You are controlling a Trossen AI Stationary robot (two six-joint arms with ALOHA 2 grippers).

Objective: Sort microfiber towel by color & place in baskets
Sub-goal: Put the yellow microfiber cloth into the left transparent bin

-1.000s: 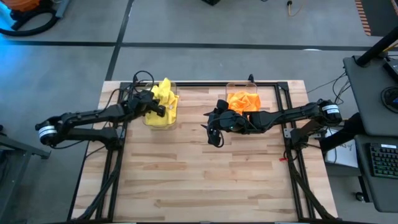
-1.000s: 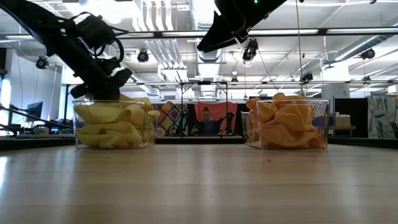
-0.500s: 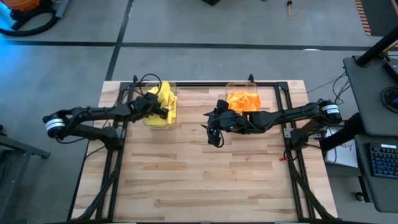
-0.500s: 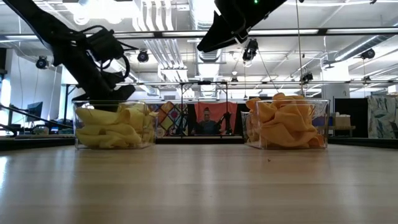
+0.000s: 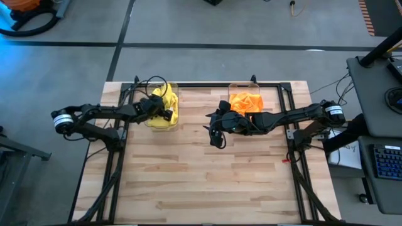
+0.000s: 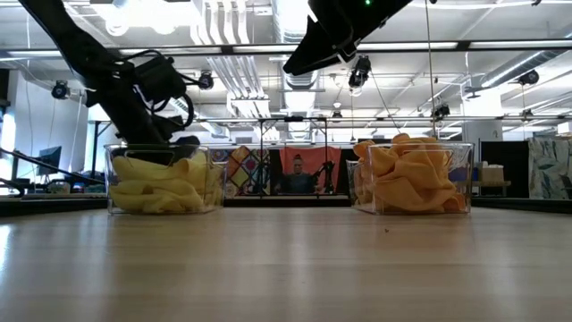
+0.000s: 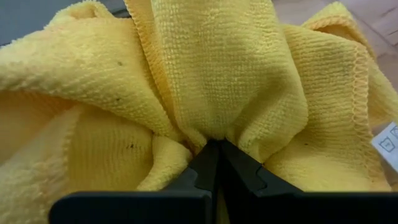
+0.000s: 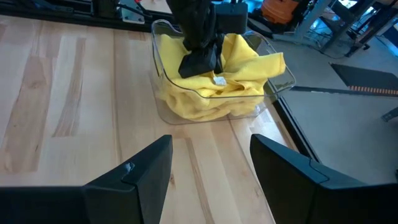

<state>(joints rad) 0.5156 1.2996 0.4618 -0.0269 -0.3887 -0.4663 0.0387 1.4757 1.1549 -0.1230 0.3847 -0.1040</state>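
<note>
Desk [image 5: 207, 176]: pale wood slats, no loose cloth left on it in the high view.

Two clear baskets along the far edge. Left basket [image 6: 163, 181] holds the yellow towels [image 5: 164, 108]; right basket [image 6: 412, 180] is heaped above its rim with orange towels [image 6: 407, 177].

Left arm: a second ago it held a yellow towel raised above the basket rim; it has since come down, and the left gripper [image 8: 202, 55] now sits low in the yellow pile. Its fingers [image 7: 205, 167] are pinched narrow on a bunched fold of yellow cloth.

Right arm: unchanged, parked over the desk just beside the orange basket. Right gripper [image 5: 217, 133] hangs with fingers spread wide, holding nothing.

Judgement: last yellow towel is being pressed home; only the release and withdrawal remain.
</note>
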